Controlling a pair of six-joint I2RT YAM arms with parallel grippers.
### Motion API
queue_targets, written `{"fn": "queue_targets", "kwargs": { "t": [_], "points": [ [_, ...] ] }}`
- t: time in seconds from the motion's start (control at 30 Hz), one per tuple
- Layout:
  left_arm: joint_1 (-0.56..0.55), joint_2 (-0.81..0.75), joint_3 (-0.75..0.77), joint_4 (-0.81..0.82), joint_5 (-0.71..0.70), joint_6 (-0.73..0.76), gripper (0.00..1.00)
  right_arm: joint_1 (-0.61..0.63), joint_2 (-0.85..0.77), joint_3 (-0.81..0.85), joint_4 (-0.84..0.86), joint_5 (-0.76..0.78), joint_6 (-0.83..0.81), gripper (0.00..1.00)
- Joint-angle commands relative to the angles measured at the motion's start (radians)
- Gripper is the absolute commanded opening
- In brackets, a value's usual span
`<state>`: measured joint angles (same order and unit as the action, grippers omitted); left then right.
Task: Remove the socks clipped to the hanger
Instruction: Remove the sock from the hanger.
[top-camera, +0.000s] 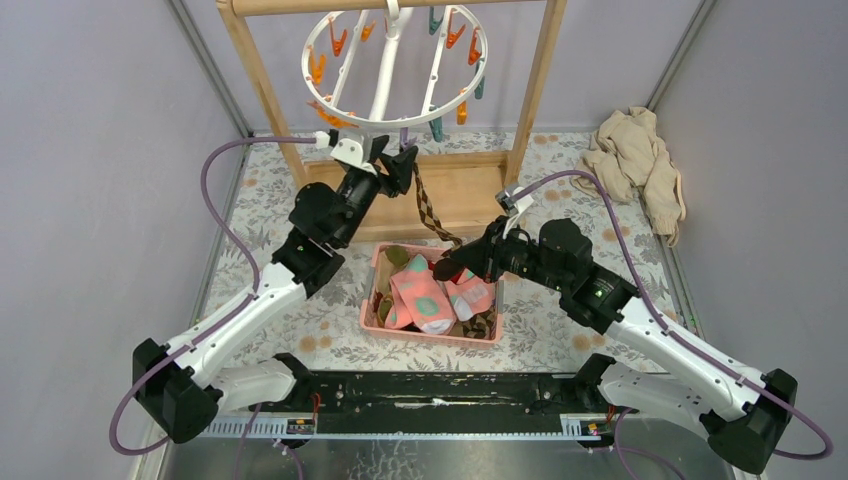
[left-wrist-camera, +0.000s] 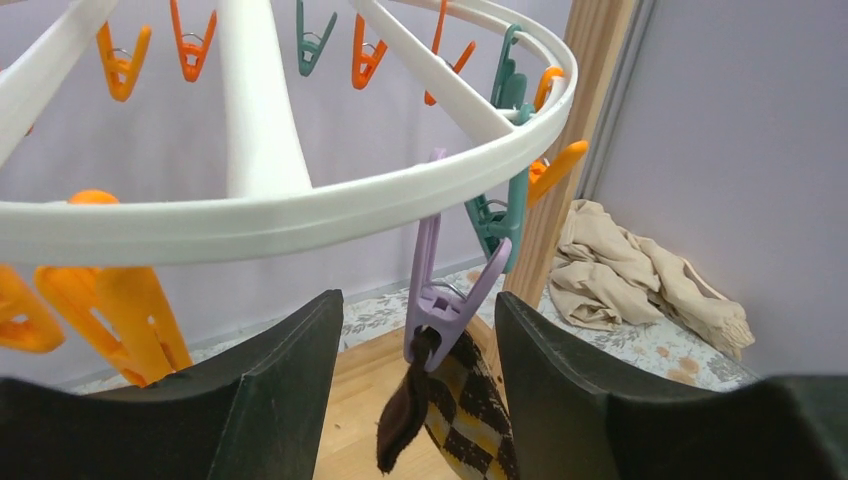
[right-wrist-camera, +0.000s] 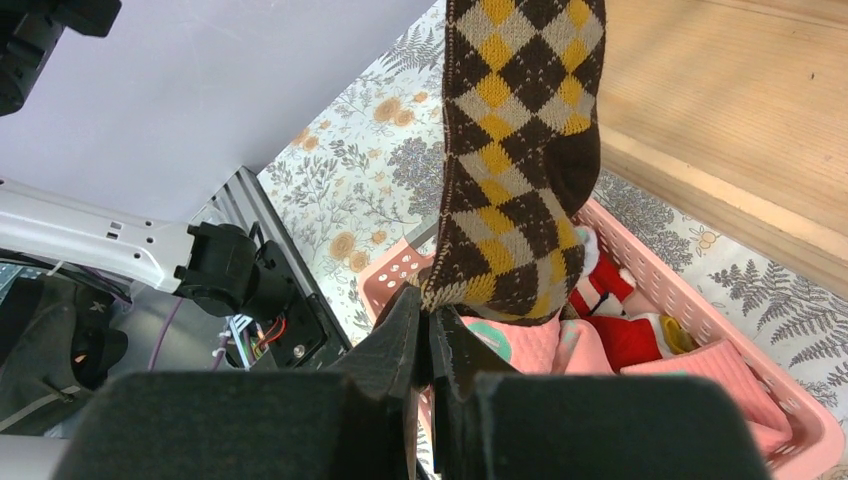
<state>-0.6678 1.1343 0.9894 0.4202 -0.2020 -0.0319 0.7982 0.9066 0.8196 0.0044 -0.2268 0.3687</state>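
Hanging from one purple clip (left-wrist-camera: 440, 300) on the hanger (left-wrist-camera: 300, 205), one argyle sock (right-wrist-camera: 510, 150); right fingers (right-wrist-camera: 392, 345) clench its lower end, left fingers (left-wrist-camera: 270, 390) released, flanking the clip.

hanger (top-camera: 392, 75): white ring, hung | argyle sock (top-camera: 432, 212): on purple clip (left-wrist-camera: 437, 300) | other socks (top-camera: 425, 295): in basket (top-camera: 371, 292)

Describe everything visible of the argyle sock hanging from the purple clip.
The argyle sock looks knitted, dark brown with yellow and beige diamonds. One end is pinched in the purple clip under the white hanger ring. From there it runs stretched and slanting down to the right gripper, which is shut on its lower edge above the pink basket. The left gripper is open, its fingers flanking the clip.
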Motion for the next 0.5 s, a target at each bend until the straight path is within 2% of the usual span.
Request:
{"fn": "queue_targets", "kwargs": {
  "t": [0.0, 0.2, 0.47],
  "points": [
    [0.061, 0.014, 0.024, 0.089, 0.173, -0.047, 0.64, -0.003, 0.002, -0.001, 0.047, -0.014, 0.011, 0.00],
    [0.105, 0.048, 0.069, 0.081, 0.324, -0.072, 0.61, -0.002, 0.010, -0.005, 0.049, -0.012, 0.010, 0.00],
    [0.123, 0.057, 0.083, 0.112, 0.357, -0.082, 0.60, -0.003, 0.021, -0.010, 0.054, -0.015, 0.008, 0.00]
  ]
}}
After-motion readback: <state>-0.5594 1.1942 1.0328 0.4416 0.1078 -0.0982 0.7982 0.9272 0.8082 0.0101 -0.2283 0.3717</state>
